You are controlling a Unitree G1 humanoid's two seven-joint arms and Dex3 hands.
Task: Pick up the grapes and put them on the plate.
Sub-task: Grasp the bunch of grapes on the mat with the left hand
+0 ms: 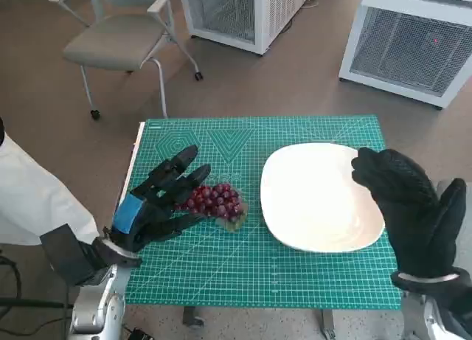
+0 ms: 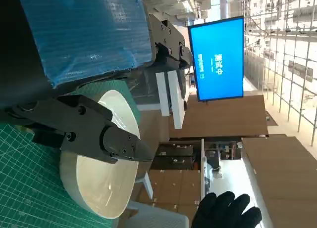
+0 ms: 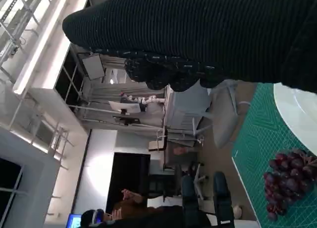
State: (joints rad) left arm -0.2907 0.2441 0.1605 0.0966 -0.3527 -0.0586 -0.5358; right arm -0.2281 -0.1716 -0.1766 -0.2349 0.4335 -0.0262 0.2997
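Note:
A bunch of dark red grapes (image 1: 217,200) lies on the green cutting mat (image 1: 243,273), just left of a white oval plate (image 1: 317,200). My left hand (image 1: 157,201) hovers above the mat at the bunch's left side. Its fingers are spread, some over the far side of the bunch and the thumb along the near side, and it holds nothing. My right hand (image 1: 413,207) hovers over the plate's right rim, fingers extended and empty. The right wrist view shows the grapes (image 3: 290,181) on the mat beside the plate (image 3: 302,109). In the left wrist view the plate (image 2: 99,188) lies beyond my fingers (image 2: 94,131).
A grey chair (image 1: 122,37) stands on the floor beyond the table's far left corner. Two white cabinets (image 1: 243,12) (image 1: 409,45) stand further back. A person's white sleeve (image 1: 29,200) is close to the table's left side.

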